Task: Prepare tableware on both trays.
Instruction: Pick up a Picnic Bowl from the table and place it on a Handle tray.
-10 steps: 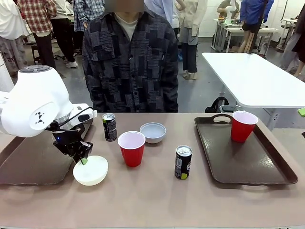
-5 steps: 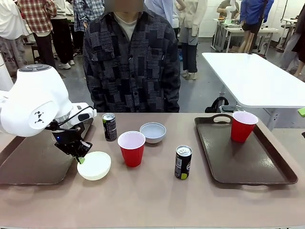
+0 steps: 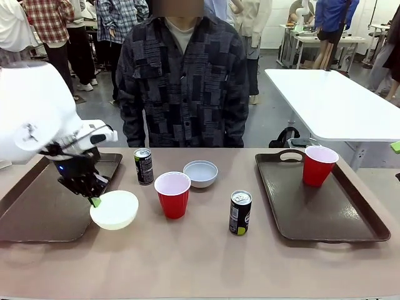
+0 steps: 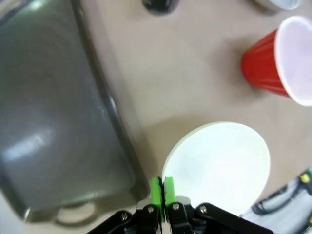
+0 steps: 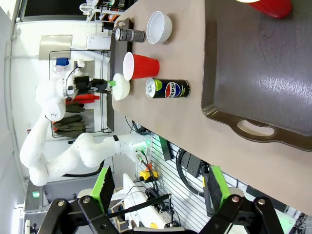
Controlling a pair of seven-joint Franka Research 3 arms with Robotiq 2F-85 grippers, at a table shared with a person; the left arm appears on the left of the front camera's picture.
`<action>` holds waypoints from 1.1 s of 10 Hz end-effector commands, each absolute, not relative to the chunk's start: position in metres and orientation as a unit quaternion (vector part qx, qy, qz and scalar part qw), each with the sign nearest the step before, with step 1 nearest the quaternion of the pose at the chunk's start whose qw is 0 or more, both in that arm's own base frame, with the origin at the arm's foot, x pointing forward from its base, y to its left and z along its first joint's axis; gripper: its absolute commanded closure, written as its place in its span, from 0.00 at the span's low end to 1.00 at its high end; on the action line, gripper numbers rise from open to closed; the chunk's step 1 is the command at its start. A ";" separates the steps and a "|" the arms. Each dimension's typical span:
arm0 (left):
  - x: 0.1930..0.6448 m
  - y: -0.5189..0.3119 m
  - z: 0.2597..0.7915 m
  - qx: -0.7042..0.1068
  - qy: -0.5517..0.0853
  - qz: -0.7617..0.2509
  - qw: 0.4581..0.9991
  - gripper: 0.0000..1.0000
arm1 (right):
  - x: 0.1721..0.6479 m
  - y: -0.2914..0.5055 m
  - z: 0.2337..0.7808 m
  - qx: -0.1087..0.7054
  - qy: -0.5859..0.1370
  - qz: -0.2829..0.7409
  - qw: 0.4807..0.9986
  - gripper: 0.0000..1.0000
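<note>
My left gripper [image 3: 94,200] is shut on the left rim of the white bowl [image 3: 115,210], which is held just above the table beside the right rim of the left tray [image 3: 37,209]. In the left wrist view the green pads [image 4: 156,190] pinch the white bowl's [image 4: 219,163] edge, with the tray [image 4: 48,122] to one side. On the table stand a red cup [image 3: 172,194], a grey-blue bowl [image 3: 200,173] and two black cans [image 3: 144,166] [image 3: 240,212]. The right tray [image 3: 325,209] holds a second red cup [image 3: 319,165]. My right gripper [image 5: 160,190] is open above the table's edge near its tray [image 5: 263,73].
A person in a dark patterned shirt [image 3: 181,81] stands at the far side of the table, hands out of sight. A white table [image 3: 331,100] stands behind on the right. Bare tabletop lies along the front edge between the trays.
My left gripper closed on the white bowl's rim, raised it and carried it left toward the left tray. The arm also rose. Everything else on the table stayed put.
</note>
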State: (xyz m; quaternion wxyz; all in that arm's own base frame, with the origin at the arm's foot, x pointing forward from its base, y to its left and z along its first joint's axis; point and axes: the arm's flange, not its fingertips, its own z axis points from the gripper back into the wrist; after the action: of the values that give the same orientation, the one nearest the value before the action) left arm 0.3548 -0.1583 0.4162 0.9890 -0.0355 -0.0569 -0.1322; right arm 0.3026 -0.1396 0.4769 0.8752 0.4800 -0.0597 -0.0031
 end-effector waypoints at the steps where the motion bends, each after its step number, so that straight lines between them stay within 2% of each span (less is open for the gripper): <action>1: 0.345 -0.131 0.466 -0.057 -0.074 -0.131 0.987 1.00 | 0.303 -0.139 0.478 0.485 -0.062 0.001 0.872 0.00; 4: 0.368 -0.065 0.492 -0.056 -0.096 -0.127 0.986 1.00 | 0.303 -0.139 0.478 0.485 -0.062 0.001 0.872 0.00; 7: 0.394 0.006 0.499 -0.096 -0.114 -0.069 0.986 1.00 | 0.303 -0.139 0.478 0.485 -0.062 0.001 0.872 0.00; 11: 0.425 0.054 0.491 -0.046 -0.166 0.017 0.985 1.00 | 0.303 -0.139 0.478 0.485 -0.062 0.001 0.872 0.00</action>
State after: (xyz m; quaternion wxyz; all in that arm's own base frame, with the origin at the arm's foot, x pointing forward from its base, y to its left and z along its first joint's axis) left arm 0.4147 0.0541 0.4951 0.9854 -0.0719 -0.1539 -0.0065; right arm 0.3027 -0.1394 0.4768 0.8755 0.4796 -0.0592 -0.0031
